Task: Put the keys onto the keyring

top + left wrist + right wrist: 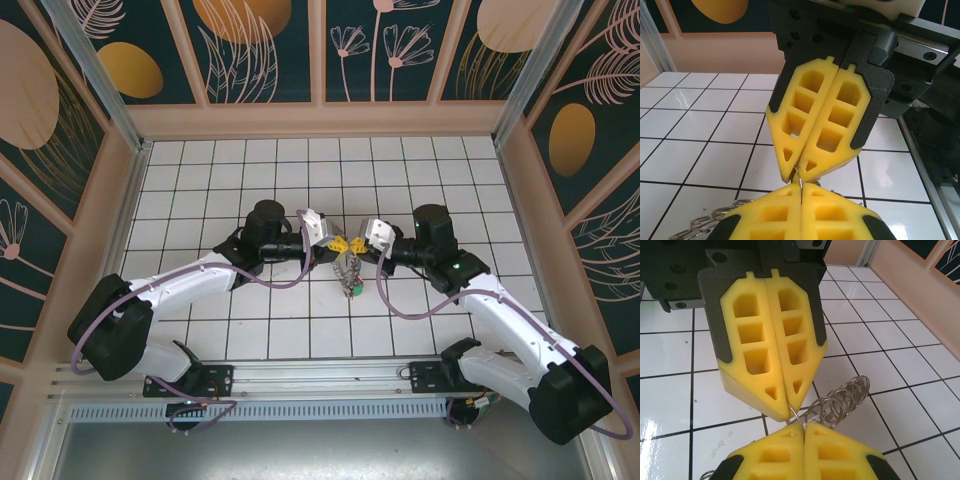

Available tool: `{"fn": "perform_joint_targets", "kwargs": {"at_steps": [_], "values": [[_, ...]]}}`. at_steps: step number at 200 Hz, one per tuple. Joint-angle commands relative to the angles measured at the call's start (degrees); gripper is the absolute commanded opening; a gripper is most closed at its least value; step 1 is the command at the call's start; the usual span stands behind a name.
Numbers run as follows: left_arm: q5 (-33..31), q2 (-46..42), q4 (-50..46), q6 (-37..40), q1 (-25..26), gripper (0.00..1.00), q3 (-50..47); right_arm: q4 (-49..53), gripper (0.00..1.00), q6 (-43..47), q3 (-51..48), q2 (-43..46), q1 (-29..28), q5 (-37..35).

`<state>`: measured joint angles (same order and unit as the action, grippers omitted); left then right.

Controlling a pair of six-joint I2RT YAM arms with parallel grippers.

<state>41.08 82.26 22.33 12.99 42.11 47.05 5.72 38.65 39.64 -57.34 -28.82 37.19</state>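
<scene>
The two arms, left (190, 285) and right (500, 310), reach in over the tiled table (200, 180) and meet nose to nose at its middle, which looks deliberate: the work needs two grips on one thin wire. The left gripper (802, 192) is closed, its yellow fingers pressed flat together, and the right gripper (804, 430) faces it closed the same way, tip almost against tip. Each nips the keyring (798, 178), of which only a short silvery arc shows in the slit where the tips meet. Holding it from both sides is, I judge, meant to steady the wire or part it so that a key can slide on. The keys (347, 275) hang in a bunch just below the tips in the top view, apparently clear of the tiles so that they swing free of the work (whether every one is already threaded I cannot tell). A green tag (353, 291) sits at the bottom of the bunch. From the right wrist, a row of small wire loops (845, 397) trails away beside the tips. No brand, label or writing can be read on the keys, tags or grippers.
</scene>
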Motion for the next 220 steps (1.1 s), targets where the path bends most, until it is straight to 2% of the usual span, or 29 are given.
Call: {"fn": "perform_joint_targets", "kwargs": {"at_steps": [1, 40, 101, 125, 150, 184, 201, 220], "values": [[1.19, 0.18, 0.98, 2.0, 0.54, 0.03, 2.78, 1.31, 0.0, 0.81, 3.08, 0.09, -0.18, -0.28], [-1.03, 1.74, -6.8, 5.59, 0.56, 0.11, 5.7, 4.91, 0.0, 0.85, 5.39, -0.31, -0.78, -1.9], [-2.64, 4.11, -10.89, 7.18, 0.6, 0.12, 7.99, 5.27, 0.0, 0.81, 6.45, -1.19, -1.93, -2.63], [-3.08, 4.49, -11.41, 7.62, 0.56, 0.0, 8.11, 5.1, 0.0, 0.81, 6.11, -1.49, -2.03, -3.25], [-3.2, 4.18, -8.96, 6.91, 0.56, 0.0, 6.63, 4.45, 0.0, 0.82, 4.78, -1.62, -2.03, -4.45], [-1.94, 3.1, -0.72, 3.45, 0.55, 0.0, 2.63, 1.46, 0.0, -0.05, 1.04, -0.95, -1.66, -4.66], [-0.53, 2.56, 3.92, 1.62, 0.57, 0.0, 0.74, 0.02, 0.1, -1.29, -0.7, -0.65, -0.83, -3.56], [0.78, 2.32, 8.16, -0.46, 0.59, 0.0, -0.76, -1.64, 0.12, -2.76, -2.35, -0.22, 0.05, -1.44]]}}
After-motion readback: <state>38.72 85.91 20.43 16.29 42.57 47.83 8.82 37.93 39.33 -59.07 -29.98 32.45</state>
